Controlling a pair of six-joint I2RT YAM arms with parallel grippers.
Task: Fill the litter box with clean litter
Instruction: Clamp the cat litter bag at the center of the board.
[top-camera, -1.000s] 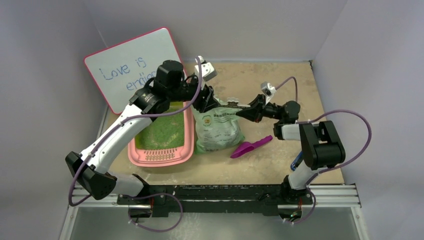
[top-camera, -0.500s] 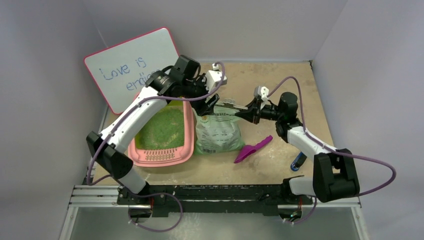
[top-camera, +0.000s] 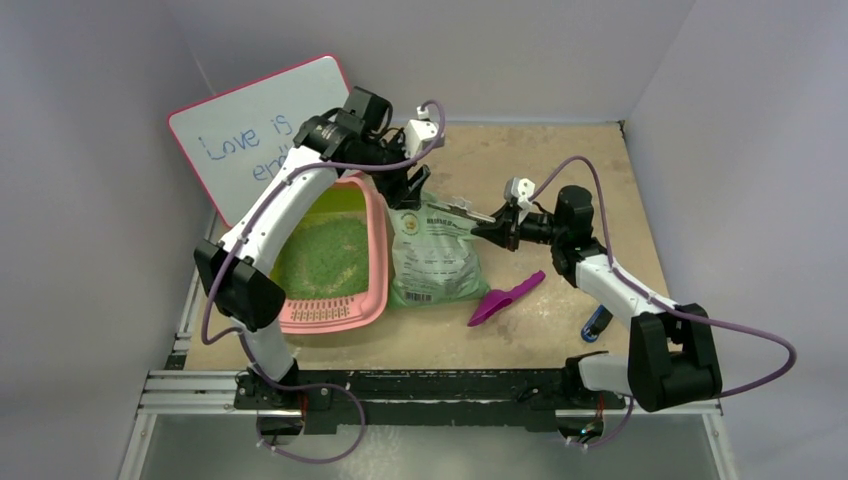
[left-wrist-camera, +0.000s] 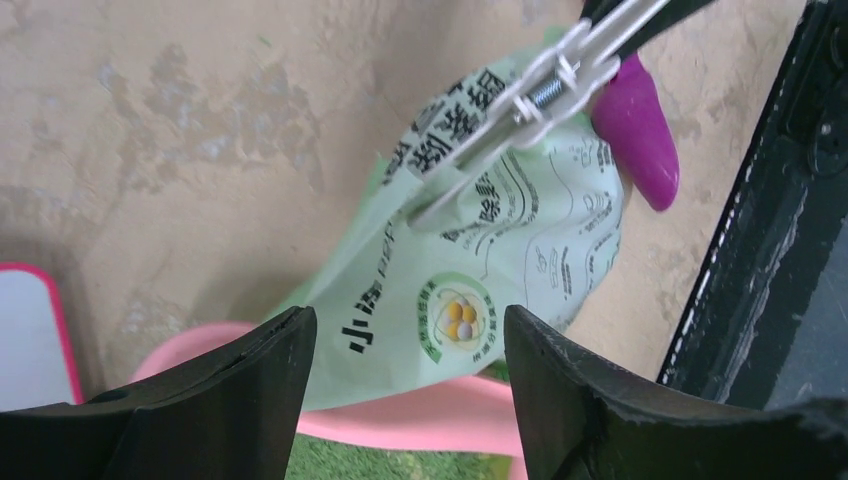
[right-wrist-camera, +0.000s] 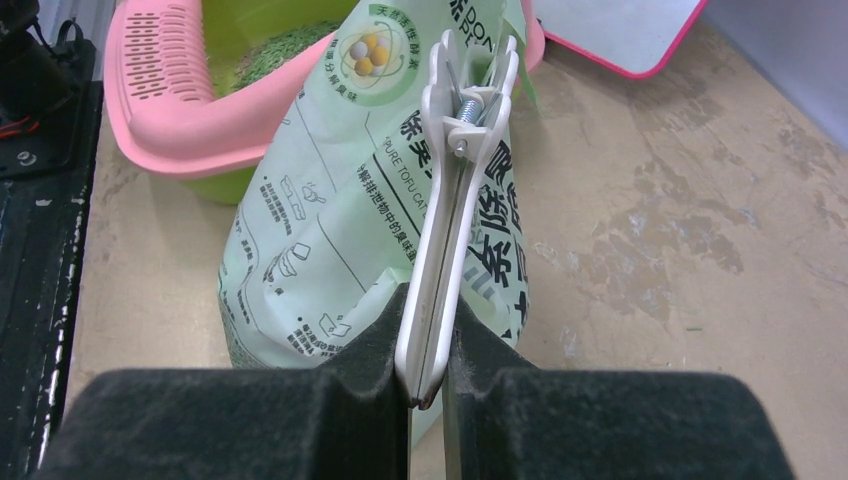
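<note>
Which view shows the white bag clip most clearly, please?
The right wrist view: the white clip runs lengthwise, spring visible, pinched in the right gripper. The left wrist view catches it obliquely; the top view shows a sliver.

Left hand spread wide — right hand clamped tight

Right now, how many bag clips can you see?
1. The white clip sits along the top edge of the green bag, pinched between the right fingers. Another could be hidden behind the bag.
</note>
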